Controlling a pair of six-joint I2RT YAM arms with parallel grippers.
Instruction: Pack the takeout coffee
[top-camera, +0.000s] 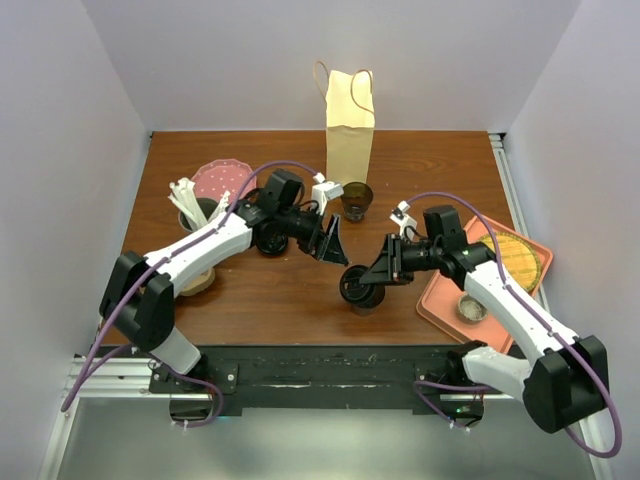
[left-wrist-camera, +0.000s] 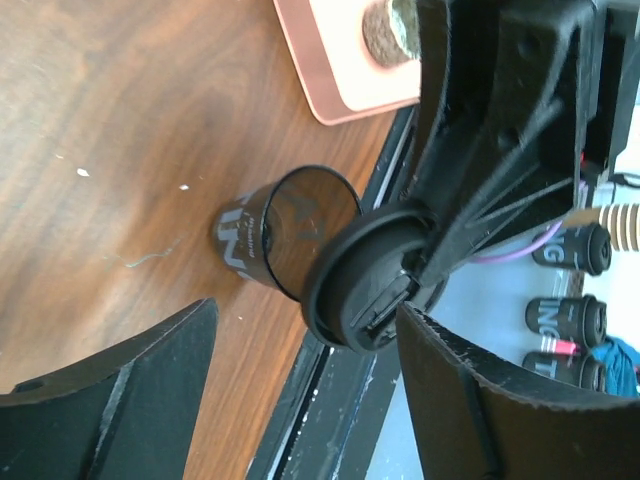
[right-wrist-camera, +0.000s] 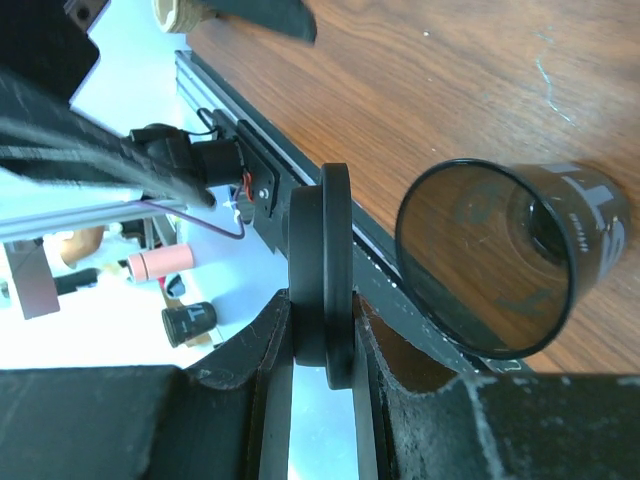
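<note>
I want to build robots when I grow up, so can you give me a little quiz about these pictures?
1. True or false: the right pincer squeezes the black lid, holding it roughly flat.
2. Which pincer is open and holds nothing? A: left pincer. B: right pincer.
3. Fill in: the dark cup has no ___ on it.

Key: 1 true. 2 A. 3 lid.

right end effector (right-wrist-camera: 322, 335): pinching black lid (right-wrist-camera: 325, 230) held roughly flat | open dark cup (right-wrist-camera: 505, 260): beside it, on table (right-wrist-camera: 400, 80)
</note>
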